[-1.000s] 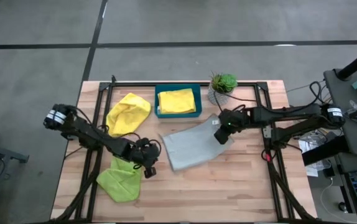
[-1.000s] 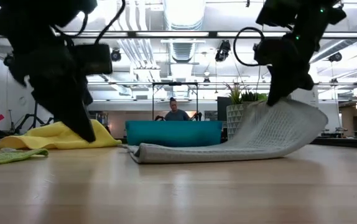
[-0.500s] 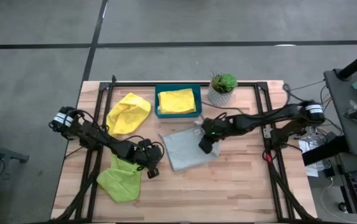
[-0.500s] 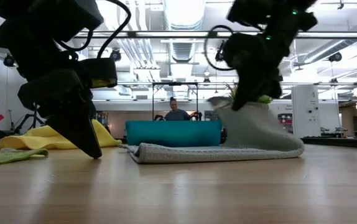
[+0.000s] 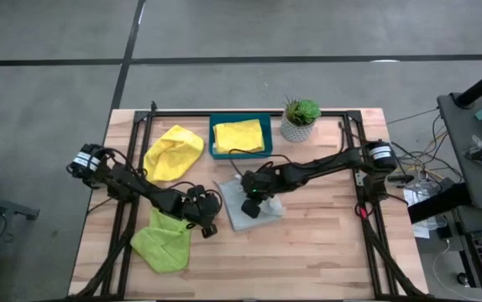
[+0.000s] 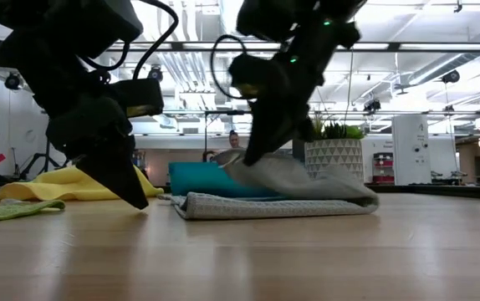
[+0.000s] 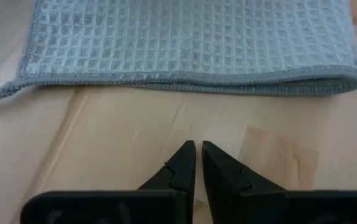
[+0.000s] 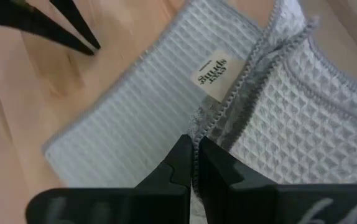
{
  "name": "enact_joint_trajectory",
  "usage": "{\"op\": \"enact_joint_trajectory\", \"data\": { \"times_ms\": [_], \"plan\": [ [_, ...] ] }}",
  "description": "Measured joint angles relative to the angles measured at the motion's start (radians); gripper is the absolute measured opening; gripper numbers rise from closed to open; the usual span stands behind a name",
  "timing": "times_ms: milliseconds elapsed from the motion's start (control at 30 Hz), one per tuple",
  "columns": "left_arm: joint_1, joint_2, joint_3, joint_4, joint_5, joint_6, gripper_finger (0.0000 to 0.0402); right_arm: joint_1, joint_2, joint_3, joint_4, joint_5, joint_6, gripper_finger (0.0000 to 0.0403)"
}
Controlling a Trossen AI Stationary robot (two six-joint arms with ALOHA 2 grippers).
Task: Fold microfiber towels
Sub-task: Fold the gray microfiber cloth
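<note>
At frame centre, the right gripper (image 5: 251, 200), pinching the grey towel's (image 5: 239, 214) edge, should lay it squarely on the far hem; the closed left gripper (image 5: 204, 222) waits on the counter (image 5: 325, 252).

Bare worktop (image 5: 325, 243) lies open to the right of the grey towel (image 5: 234, 207). Behind the towel stands the teal tray (image 5: 239, 153); the left gripper (image 5: 206, 228) crowds its left edge.

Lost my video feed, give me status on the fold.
Right claw shut on grey towel, edge carried over. Left claw shut, empty, beside it. Nothing in the way.
</note>
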Motion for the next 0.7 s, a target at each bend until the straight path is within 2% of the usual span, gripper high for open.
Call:
{"op": "enact_joint_trajectory", "data": {
  "times_ms": [267,700],
  "plan": [
    [0.0,0.0,0.0,0.045,-0.046,0.021,0.0012,0.0,0.083,0.073,0.007,0.001,-0.005,0.0009],
    [0.0,0.0,0.0,0.064,-0.068,0.032,0.0012,0.004,0.087,0.073,0.097,0.009,0.0,0.0022]
  ]
}}
